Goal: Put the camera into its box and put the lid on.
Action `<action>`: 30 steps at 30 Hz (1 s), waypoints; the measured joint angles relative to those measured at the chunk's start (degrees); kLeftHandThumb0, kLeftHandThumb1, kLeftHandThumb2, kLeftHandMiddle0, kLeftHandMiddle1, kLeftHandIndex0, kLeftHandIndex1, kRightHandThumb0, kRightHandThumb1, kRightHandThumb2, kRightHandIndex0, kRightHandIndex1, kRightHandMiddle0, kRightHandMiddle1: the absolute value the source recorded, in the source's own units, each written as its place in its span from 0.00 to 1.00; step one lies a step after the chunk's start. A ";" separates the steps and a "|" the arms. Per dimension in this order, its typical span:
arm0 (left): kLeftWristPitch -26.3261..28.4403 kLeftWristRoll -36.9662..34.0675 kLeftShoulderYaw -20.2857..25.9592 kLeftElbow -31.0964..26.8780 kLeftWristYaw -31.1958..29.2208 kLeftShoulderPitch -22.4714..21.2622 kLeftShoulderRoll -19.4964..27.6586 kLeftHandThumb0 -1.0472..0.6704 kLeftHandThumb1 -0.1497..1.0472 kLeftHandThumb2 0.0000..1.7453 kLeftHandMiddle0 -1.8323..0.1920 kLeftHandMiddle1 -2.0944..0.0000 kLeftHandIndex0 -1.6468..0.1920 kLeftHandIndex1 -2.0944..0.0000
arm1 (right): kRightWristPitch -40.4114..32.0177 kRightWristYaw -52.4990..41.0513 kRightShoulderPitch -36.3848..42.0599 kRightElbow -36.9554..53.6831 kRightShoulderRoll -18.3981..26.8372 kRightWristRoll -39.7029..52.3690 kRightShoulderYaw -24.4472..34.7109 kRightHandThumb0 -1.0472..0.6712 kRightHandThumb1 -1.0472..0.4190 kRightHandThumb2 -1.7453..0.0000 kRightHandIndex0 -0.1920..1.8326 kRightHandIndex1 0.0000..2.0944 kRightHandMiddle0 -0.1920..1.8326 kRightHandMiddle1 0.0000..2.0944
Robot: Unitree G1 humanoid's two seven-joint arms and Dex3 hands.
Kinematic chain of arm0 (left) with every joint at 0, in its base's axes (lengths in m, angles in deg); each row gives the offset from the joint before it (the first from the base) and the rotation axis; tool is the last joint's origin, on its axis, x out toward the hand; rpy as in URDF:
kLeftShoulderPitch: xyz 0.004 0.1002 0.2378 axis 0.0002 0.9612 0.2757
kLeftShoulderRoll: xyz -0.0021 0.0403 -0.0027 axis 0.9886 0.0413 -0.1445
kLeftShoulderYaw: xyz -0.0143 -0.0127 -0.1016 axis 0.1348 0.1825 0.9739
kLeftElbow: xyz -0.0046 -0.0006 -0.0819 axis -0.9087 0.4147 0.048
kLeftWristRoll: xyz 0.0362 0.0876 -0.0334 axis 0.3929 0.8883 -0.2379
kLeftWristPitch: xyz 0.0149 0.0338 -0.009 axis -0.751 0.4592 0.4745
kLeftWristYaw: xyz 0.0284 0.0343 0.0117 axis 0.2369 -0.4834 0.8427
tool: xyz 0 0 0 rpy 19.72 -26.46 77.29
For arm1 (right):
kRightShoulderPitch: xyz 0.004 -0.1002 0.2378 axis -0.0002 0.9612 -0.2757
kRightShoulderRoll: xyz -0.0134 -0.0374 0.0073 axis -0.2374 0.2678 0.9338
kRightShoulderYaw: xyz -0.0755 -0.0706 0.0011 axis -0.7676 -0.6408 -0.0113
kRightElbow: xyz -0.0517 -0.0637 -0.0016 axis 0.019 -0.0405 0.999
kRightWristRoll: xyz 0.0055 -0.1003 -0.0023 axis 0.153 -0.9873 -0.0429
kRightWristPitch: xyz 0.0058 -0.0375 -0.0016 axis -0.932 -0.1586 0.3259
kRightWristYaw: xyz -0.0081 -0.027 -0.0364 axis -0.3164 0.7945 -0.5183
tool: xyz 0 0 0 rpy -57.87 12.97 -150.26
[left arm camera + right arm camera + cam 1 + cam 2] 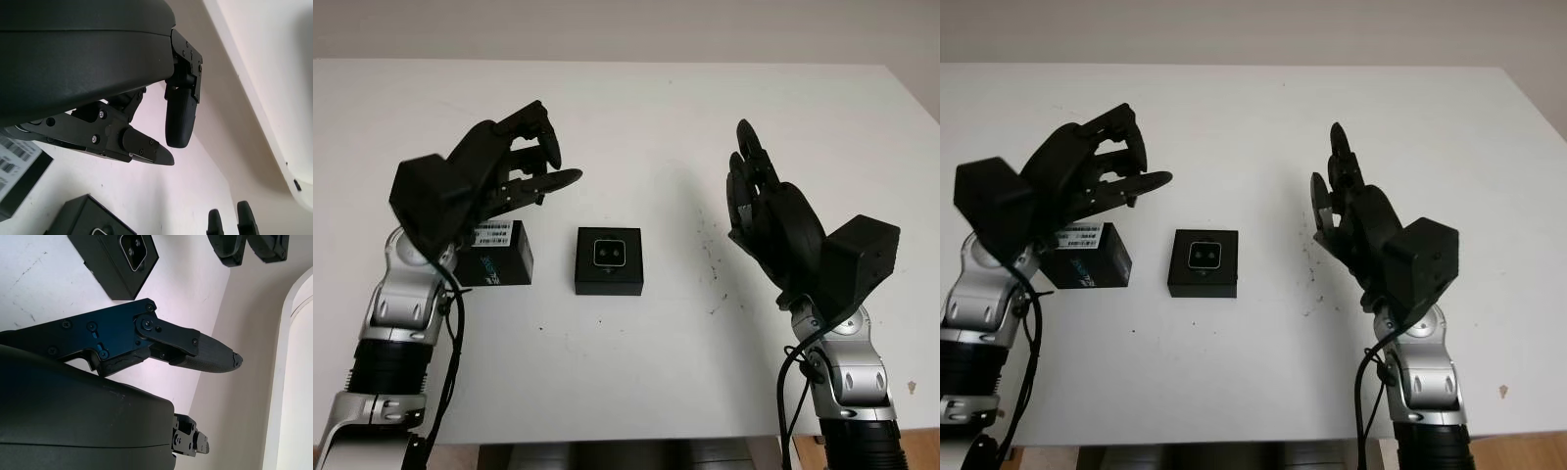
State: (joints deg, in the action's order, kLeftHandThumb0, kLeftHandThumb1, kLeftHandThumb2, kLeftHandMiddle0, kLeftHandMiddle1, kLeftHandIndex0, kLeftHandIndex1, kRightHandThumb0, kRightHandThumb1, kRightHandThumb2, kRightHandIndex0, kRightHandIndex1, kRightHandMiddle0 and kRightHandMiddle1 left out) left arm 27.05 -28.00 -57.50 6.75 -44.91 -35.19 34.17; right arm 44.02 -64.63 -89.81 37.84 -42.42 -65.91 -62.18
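While the camera (609, 253) sits in its box (609, 284) at centre, both hands hover empty; the left hand (514, 162) should grasp the lid (497, 255) at nine o'clock squarely; right hand (759, 211) at three o'clock.

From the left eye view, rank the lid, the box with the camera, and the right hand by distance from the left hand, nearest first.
1. Lid, just beneath the closed left hand.
2. Box with the camera, table centre.
3. Right hand, open, far side.
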 measured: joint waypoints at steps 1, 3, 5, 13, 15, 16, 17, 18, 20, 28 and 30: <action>-1.10 -0.03 0.28 -0.17 0.56 0.58 -0.28 0.49 0.99 0.03 0.84 0.00 0.94 0.00 | 0.00 0.03 0.00 -0.01 -0.11 0.08 0.01 0.22 0.00 0.60 0.01 0.02 0.01 0.02; -4.00 0.46 0.38 -0.21 2.04 1.27 -1.13 0.47 1.00 0.03 0.90 0.00 0.99 0.01 | -0.12 0.16 -0.01 -0.03 -0.22 0.14 0.00 0.21 0.00 0.61 0.01 0.02 0.02 0.02; -6.06 1.98 0.34 -0.16 3.79 1.34 -1.72 0.46 1.00 0.04 0.96 0.00 1.00 0.07 | -0.26 0.27 -0.01 -0.03 -0.28 0.10 -0.10 0.21 0.00 0.61 0.01 0.02 0.02 0.03; -3.73 10.50 -3.57 20.32 7.47 -11.84 -1.83 0.36 1.00 0.09 0.99 0.52 1.00 0.65 | -0.69 0.38 0.21 0.00 -0.31 0.15 -0.24 0.21 0.00 0.61 0.01 0.03 0.02 0.03; -1.34 12.15 -4.85 27.22 7.69 -16.73 -1.85 0.35 1.00 0.11 0.97 0.65 1.00 0.70 | -0.70 0.38 0.41 0.14 -0.26 0.14 -0.23 0.21 0.00 0.61 0.01 0.03 0.02 0.03; 0.28 12.83 -5.47 31.19 7.92 -19.77 -2.01 0.34 1.00 0.13 0.96 0.69 1.00 0.72 | -0.73 0.41 0.45 0.15 -0.26 0.14 -0.16 0.22 0.00 0.61 0.01 0.03 0.02 0.03; 1.76 13.50 -6.06 34.73 8.30 -22.45 -2.15 0.35 1.00 0.14 0.95 0.71 1.00 0.74 | -0.73 0.39 0.60 0.32 -0.23 0.15 -0.15 0.22 0.00 0.61 0.01 0.03 0.02 0.03; 3.07 14.20 -6.67 37.70 8.64 -24.80 -2.45 0.34 1.00 0.15 0.95 0.73 1.00 0.76 | -0.74 0.37 0.73 0.39 -0.21 0.16 -0.07 0.22 0.00 0.61 0.01 0.02 0.02 0.02; 5.11 15.99 -8.38 43.23 9.60 -28.51 -3.31 0.34 1.00 0.16 0.90 0.86 0.98 0.83 | -0.74 0.28 0.85 0.43 -0.15 0.15 0.16 0.22 0.00 0.61 0.01 0.03 0.02 0.03; 6.63 21.70 -14.32 58.46 12.02 -38.09 -6.53 0.33 1.00 0.20 0.91 0.95 0.96 0.87 | -0.73 0.27 1.03 0.49 -0.16 0.09 0.28 0.22 0.00 0.61 0.01 0.03 0.03 0.03; 6.96 22.05 -14.91 59.54 12.13 -39.11 -6.60 0.33 1.00 0.20 0.90 0.96 0.95 0.88 | -0.73 0.45 1.16 0.55 -0.16 -0.05 0.26 0.22 0.00 0.61 0.02 0.03 0.02 0.03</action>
State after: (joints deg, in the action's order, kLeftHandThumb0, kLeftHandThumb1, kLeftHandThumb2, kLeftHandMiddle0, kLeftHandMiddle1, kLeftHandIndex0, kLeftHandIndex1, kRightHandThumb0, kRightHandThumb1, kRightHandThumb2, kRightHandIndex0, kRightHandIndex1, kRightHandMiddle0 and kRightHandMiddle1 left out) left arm 34.01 -5.94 -72.41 66.29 -32.78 -74.29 27.57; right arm 43.29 -64.18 -88.65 38.40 -42.58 -65.96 -61.92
